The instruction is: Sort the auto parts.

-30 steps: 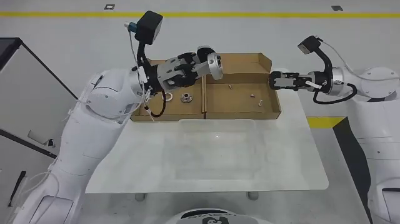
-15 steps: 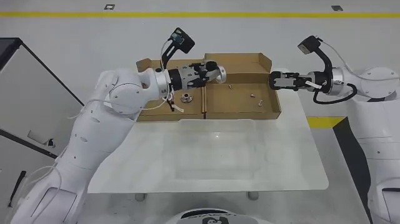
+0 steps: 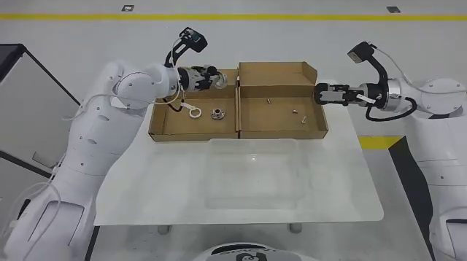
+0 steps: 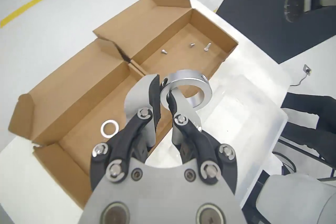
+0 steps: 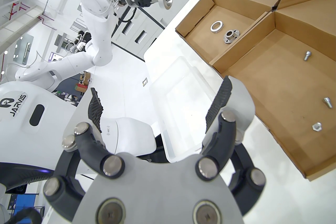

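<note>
I've swung my left claw (image 4: 163, 95), clamped on the collar (image 4: 203, 87), toward the left box (image 3: 169, 121); drop looks next. Right claw (image 3: 319, 93) apart.

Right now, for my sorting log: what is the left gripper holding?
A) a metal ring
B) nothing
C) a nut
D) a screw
A: the left gripper is shut on the wall of a metal ring.
</note>
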Available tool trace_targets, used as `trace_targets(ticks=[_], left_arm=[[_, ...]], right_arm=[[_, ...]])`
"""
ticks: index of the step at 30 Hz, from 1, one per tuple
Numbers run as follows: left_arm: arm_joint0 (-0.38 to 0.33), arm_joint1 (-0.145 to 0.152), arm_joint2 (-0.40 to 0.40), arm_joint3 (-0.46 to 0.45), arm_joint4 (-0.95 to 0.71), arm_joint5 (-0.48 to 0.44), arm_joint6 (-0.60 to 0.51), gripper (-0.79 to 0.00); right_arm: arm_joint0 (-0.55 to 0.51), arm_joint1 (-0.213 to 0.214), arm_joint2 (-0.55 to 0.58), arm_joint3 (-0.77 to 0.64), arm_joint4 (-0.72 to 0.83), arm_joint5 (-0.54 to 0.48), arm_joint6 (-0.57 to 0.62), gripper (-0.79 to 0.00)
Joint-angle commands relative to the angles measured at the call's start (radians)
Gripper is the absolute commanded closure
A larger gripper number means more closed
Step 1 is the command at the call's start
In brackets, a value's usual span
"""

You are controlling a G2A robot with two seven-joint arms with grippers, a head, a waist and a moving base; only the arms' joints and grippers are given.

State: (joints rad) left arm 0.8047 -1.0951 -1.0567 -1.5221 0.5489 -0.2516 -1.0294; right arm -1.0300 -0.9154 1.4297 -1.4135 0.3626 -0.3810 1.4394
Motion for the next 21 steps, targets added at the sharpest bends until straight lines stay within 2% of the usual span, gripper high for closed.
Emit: trace_targets(ticks=[1,9,12,17,21], left_arm=[[-0.001,0.001,0.003,0.015,0.006,0.003,-0.019,0.0],[0.004,0.001,0.005,0.015,0.02,0.013,-0.008,0.0],[-0.013,-0.008,0.061,0.038,0.13,0.129,-0.032,0.0],[-0.117,-0.051,0.19,0.202,0.228,0.313,-0.102,0.0],[-0.189,-0.088,0.266,0.343,0.242,0.37,-0.13,0.0]], right_arm=[[0.0,0.0,0.0,0.0,0.0,0.0,0.0,-0.785],[0.0,0.0,0.0,0.0,0.0,0.0,0.0,-0.785],[0.0,0.0,0.0,0.0,0.0,0.0,0.0,-0.785],[0.0,0.0,0.0,0.0,0.0,0.0,0.0,-0.785],[0.0,0.0,0.0,0.0,0.0,0.0,0.0,-0.785]])
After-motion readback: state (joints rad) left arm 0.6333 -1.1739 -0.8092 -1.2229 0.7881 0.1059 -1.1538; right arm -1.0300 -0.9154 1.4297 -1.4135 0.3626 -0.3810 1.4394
